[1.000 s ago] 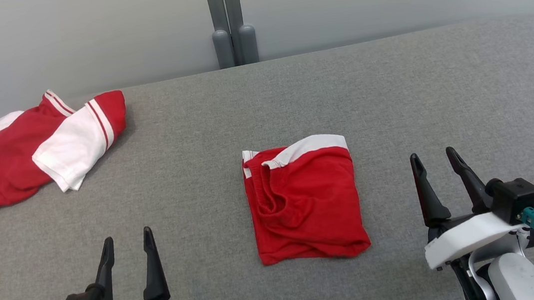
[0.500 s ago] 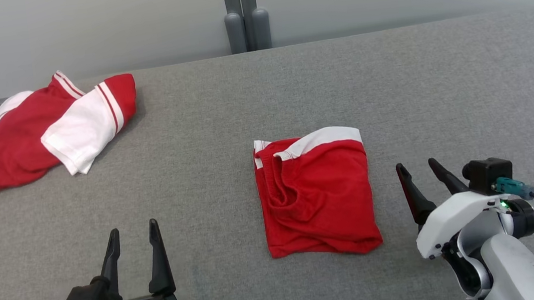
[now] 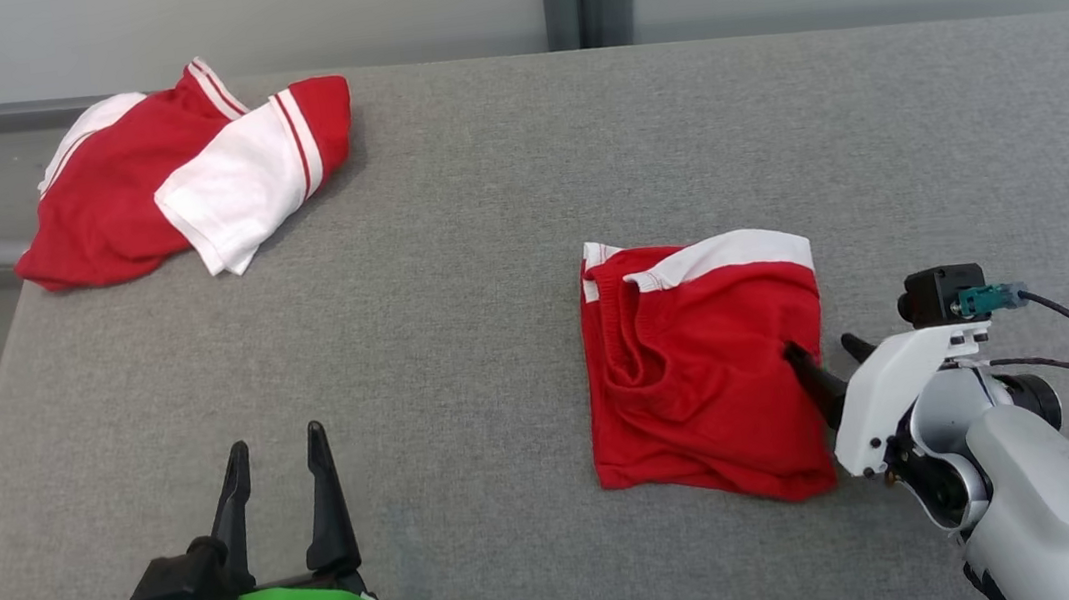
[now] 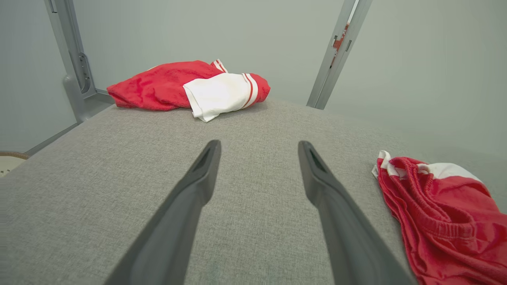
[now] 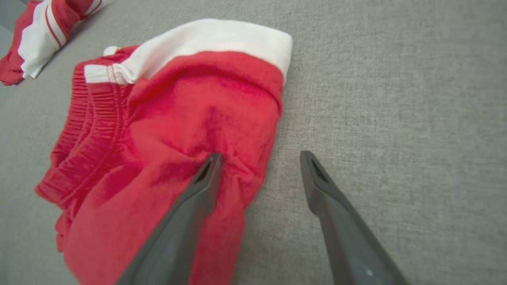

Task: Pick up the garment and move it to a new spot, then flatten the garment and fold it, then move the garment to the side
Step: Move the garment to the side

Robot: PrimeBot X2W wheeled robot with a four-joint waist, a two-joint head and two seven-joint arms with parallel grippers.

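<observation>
Touching the folded shorts, right gripper gaped wide
Closing there risked pinching one layer, undoing the fold

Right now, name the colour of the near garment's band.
White band, best in the right wrist view.

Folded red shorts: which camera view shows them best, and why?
The head view: the folded red shorts lie whole in frame, seen from above. The right wrist view shows them close but cropped; the left wrist view catches part at its right edge.
</observation>
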